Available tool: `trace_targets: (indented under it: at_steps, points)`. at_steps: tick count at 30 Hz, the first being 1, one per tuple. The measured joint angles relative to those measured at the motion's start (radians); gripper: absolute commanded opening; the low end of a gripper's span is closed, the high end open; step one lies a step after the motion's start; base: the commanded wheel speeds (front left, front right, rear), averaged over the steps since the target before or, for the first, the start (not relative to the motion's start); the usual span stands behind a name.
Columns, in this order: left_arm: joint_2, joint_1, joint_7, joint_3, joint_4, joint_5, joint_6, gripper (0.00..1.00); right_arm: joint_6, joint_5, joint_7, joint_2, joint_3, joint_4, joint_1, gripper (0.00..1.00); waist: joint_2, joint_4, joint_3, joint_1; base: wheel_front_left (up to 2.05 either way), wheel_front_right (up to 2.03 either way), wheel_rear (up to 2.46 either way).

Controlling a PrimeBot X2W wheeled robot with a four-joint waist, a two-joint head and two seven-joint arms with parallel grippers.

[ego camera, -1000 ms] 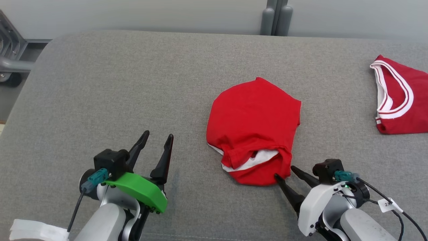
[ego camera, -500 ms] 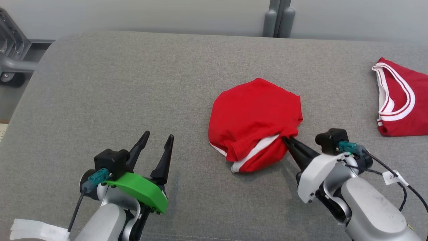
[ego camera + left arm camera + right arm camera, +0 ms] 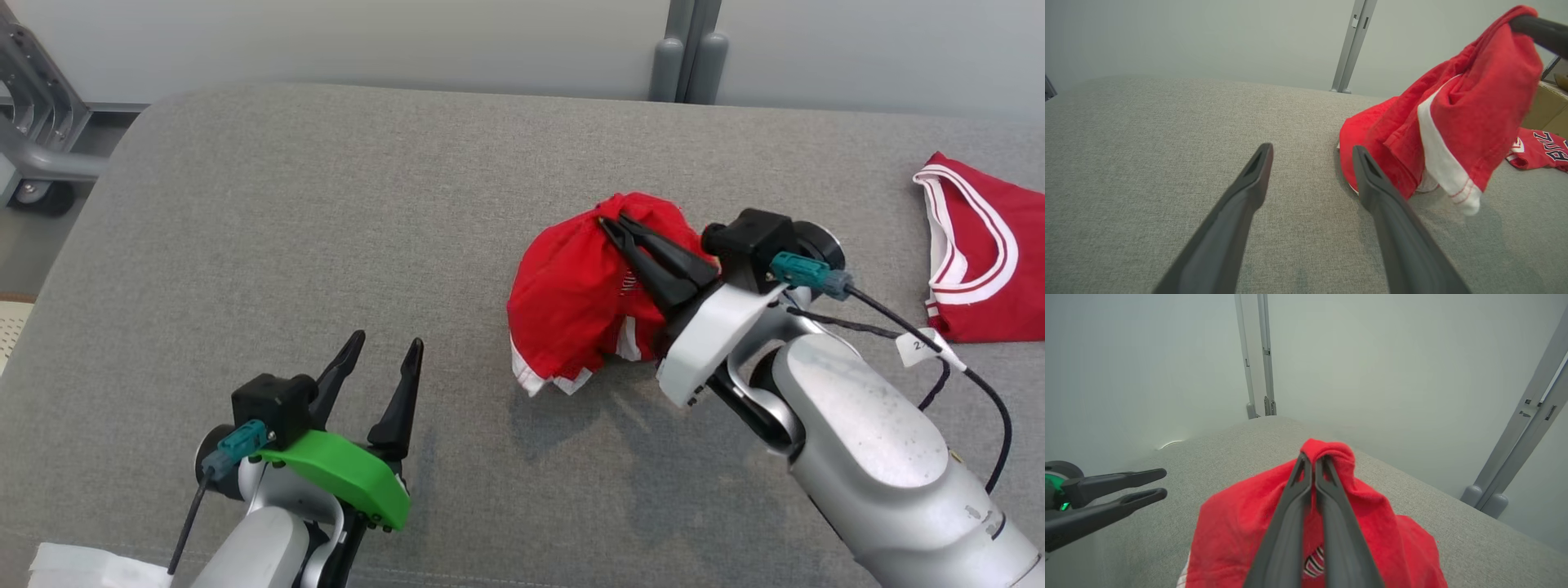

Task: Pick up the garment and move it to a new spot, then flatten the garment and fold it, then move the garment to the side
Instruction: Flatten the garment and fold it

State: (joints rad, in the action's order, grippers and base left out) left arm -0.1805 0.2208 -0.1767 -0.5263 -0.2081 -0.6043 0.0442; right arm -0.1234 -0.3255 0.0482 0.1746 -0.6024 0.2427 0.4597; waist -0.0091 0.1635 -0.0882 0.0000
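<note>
On the broad grey woven-fabric surface [image 3: 310, 245], the crumpled red cotton garment with white trim [image 3: 571, 302] no longer lies as a low mound. A second ago it rested whole on the cloth. Now one fold is drawn up into a peak, while its lower folds and a white hem still touch the surface, right of centre. The change comes from the right gripper [image 3: 608, 224]. Its two long dark fingers stood apart at the garment's near edge a second ago; now they are pinched tight on that fold of red cloth, raised and carried farther from the robot. The left gripper [image 3: 385, 341] has not stirred; its fingers stand spread with nothing between them, well apart from the garment. The pick-up appears to be under way: the grasp looks firm, but the garment is only partly off the surface, so more lift seems needed before it can travel to a new spot.
</note>
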Motion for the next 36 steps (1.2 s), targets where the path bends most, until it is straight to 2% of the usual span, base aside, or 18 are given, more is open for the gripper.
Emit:
trace_targets:
  at_steps: [4, 10, 14, 21, 27, 31, 32, 33, 34, 35, 36]
  points:
    - [-0.001, -0.007, 0.001, 0.001, 0.002, -0.001, 0.001, 1.00, 0.000, -0.020, 0.023, 0.023, 0.040, -0.019, 0.018, 0.00, 0.0000, 0.002, 0.000, 0.0000, 0.00, 0.00, 0.00]
    - [-0.008, -0.017, 0.001, 0.010, 0.024, -0.004, 0.010, 1.00, 0.002, -0.070, 0.021, 0.143, 0.170, -0.001, -0.023, 0.00, 0.0000, -0.002, -0.014, 0.0000, 0.00, 0.00, 0.00]
    - [-0.023, -0.017, 0.001, 0.014, 0.027, -0.006, 0.010, 1.00, 0.010, -0.109, -0.002, 0.203, 0.213, 0.040, -0.106, 0.00, 0.0000, -0.014, -0.025, 0.0000, 0.00, 0.00, 0.00]
    - [-0.024, -0.018, 0.009, 0.012, 0.037, -0.006, 0.012, 1.00, 0.011, -0.153, -0.014, 0.251, 0.267, 0.106, -0.184, 0.00, 0.0000, -0.044, -0.043, 0.0000, 0.00, 0.00, 0.00]
    - [-0.024, -0.016, 0.019, 0.004, 0.062, -0.003, 0.012, 1.00, 0.031, -0.163, -0.001, 0.287, 0.316, 0.168, -0.180, 0.00, 0.0000, -0.065, -0.071, 0.0000, 0.00, 0.00, 0.00]
    - [-0.024, -0.014, 0.019, -0.002, 0.072, 0.002, 0.010, 1.00, 0.068, -0.149, 0.005, 0.305, 0.342, 0.221, -0.159, 0.00, 0.0000, -0.069, -0.092, 0.0000, 0.00, 0.00, 0.00]
    - [-0.024, -0.012, 0.023, -0.008, 0.073, 0.002, 0.009, 1.00, 0.077, -0.146, 0.005, 0.306, 0.344, 0.234, -0.154, 0.05, 0.0000, -0.068, -0.097, 0.0000, 0.00, 0.00, 0.00]
    - [-0.023, -0.009, 0.024, -0.015, 0.073, 0.003, 0.008, 1.00, 0.083, -0.143, 0.005, 0.306, 0.344, 0.246, -0.153, 0.20, 0.0000, -0.067, -0.101, 0.0001, 0.00, 0.00, 0.00]
    - [-0.023, -0.006, 0.027, -0.022, 0.073, 0.005, 0.008, 1.00, 0.085, -0.138, 0.008, 0.305, 0.343, 0.254, -0.153, 0.49, 0.0000, -0.065, -0.104, 0.0000, 0.00, 0.00, 0.00]
    - [-0.021, -0.003, 0.027, -0.024, 0.073, 0.005, 0.008, 1.00, 0.091, -0.136, 0.013, 0.302, 0.341, 0.257, -0.153, 0.87, 0.0000, -0.062, -0.107, 0.0000, 0.00, 0.00, 0.00]
    - [-0.021, 0.000, 0.027, -0.022, 0.075, 0.005, 0.008, 1.00, 0.090, -0.134, 0.021, 0.296, 0.337, 0.258, -0.151, 1.00, 0.0000, -0.059, -0.109, 0.0000, 0.00, 0.00, 0.00]
